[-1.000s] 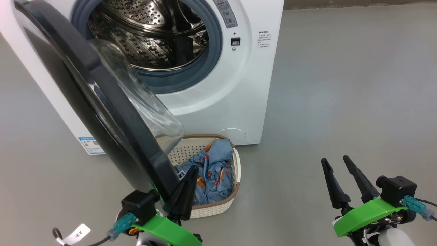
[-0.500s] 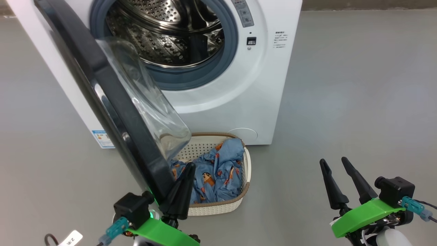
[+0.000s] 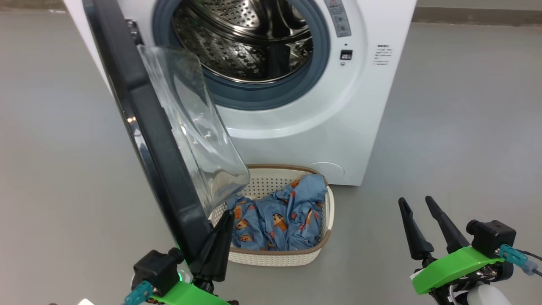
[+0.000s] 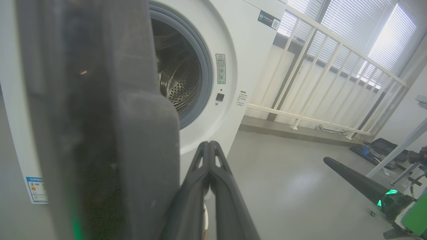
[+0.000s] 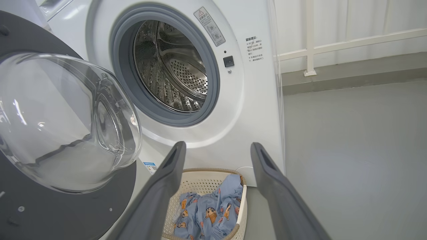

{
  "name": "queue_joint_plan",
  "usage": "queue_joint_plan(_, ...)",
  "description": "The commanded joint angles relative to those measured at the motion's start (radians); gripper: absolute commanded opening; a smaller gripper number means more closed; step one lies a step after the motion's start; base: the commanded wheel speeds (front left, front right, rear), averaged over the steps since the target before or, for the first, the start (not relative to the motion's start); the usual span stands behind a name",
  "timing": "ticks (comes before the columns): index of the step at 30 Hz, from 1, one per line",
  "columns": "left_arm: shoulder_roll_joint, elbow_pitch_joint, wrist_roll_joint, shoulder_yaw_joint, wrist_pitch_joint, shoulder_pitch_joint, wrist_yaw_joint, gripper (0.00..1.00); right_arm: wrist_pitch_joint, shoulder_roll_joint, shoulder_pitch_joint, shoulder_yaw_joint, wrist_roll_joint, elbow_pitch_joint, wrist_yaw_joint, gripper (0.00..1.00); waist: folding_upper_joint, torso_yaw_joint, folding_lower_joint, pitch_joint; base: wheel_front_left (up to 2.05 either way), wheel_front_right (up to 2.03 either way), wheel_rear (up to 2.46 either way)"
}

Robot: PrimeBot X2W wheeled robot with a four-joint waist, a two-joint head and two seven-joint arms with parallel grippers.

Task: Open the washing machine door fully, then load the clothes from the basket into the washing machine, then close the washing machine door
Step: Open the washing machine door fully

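Change: washing machine door (image 3: 139, 106) swung wider, baring more of the basket (image 3: 279, 256);
Left claw (image 3: 228, 216): pinched shut at the door's lower rim;
Right claw (image 3: 415, 199): wide, empty;
Clothes (image 3: 279, 216): in basket, before washing machine (image 3: 296, 140);
Room: smooth grey floor (image 3: 444, 127); white railing (image 4: 320, 66)

**Trainee:** What sort of room am I steering in?

**Operator:** As I read it, an indoor test hall or lab rather than a home laundry.
(a) The washing machine (image 3: 305, 144) stands free on a wide, smooth grey floor (image 3: 465, 127).
(b) A white railing (image 5: 309, 33) runs along the wall, and slatted blinds (image 4: 390, 40) cover the bright windows behind it.
(c) Dark equipment (image 4: 380, 148) lies on the floor by the wall, too small for me to identify.

**Trainee:** Anything domestic?

**Operator:** (d) I see a small laundry basket (image 3: 279, 256) set at the foot of the machine.
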Motion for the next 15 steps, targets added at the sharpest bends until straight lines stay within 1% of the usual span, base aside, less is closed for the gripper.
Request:
queue_joint_plan(1,0.035,-0.016,0.005,0.066,-0.006,-0.017,0.016,0.0,-0.013,-0.008,-0.019,0.012,0.001,-0.024,0.002,1.0,0.0,0.026,0.0,-0.005,0.0,0.0,0.0)
queue_joint_plan(5,0.044,-0.015,-0.006,0.081,-0.002,-0.012,0.024,0.0,-0.013,-0.007,-0.019,-0.004,-0.001,-0.026,0.002,1.0,0.0,0.056,0.0,-0.008,0.0,0.0,0.0)
queue_joint_plan(15,0.099,-0.029,-0.033,0.148,0.029,-0.012,0.052,0.0,-0.013,-0.005,-0.022,-0.041,-0.01,-0.038,0.002,1.0,0.0,0.109,0.0,0.005,0.0,0.0,0.0)
